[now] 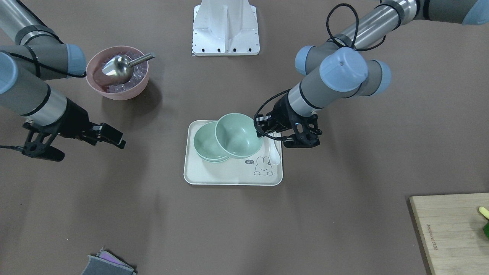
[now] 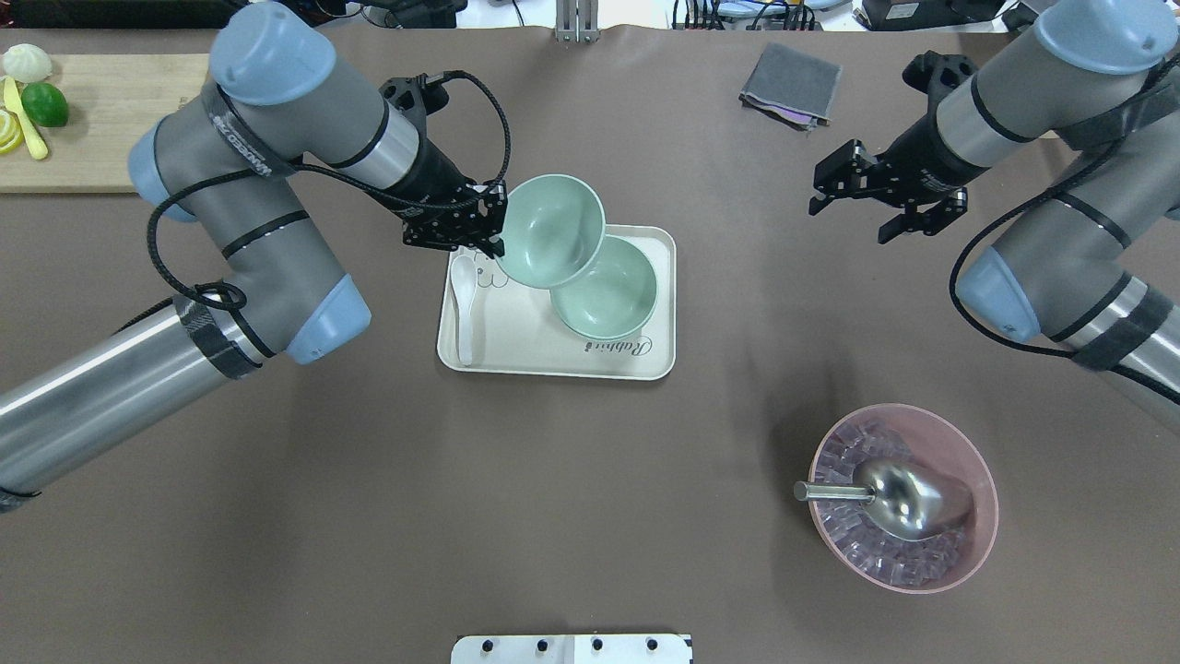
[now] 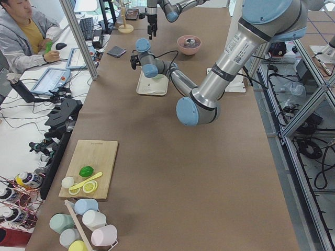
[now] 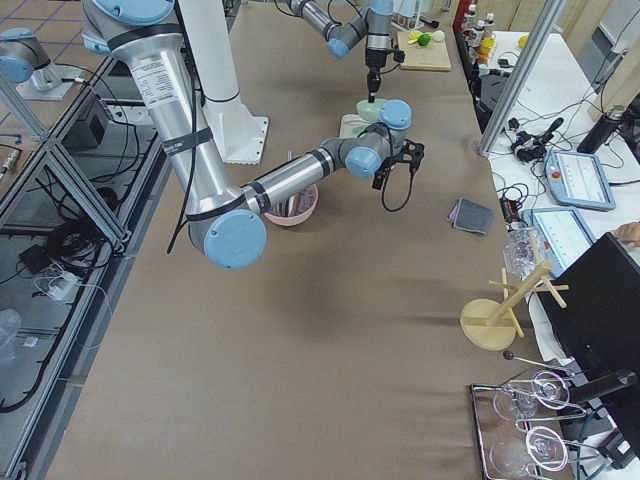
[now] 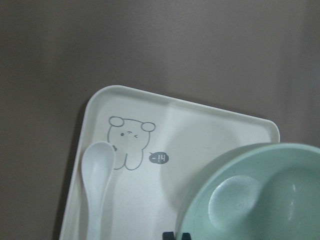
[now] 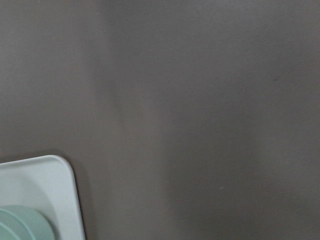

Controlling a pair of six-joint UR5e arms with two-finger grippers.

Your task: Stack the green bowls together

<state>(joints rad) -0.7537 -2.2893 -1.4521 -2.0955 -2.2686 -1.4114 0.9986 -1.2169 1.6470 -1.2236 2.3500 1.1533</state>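
Your left tool (image 2: 487, 224) grips the tilted green bowl (image 2: 550, 231) by its rim; the stacked bowls (image 2: 610, 293) sit partly beneath, just to its right. Right tool (image 2: 849, 224) gapes, well apart.

Pale green bowl (image 2: 551, 231) tilted, raised, overlapping nested green bowls (image 2: 608, 290) on tray (image 2: 516, 343).

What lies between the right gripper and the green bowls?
Only bare brown table and the tray's edge, seen in the overhead view, separate the right gripper from the green bowls.
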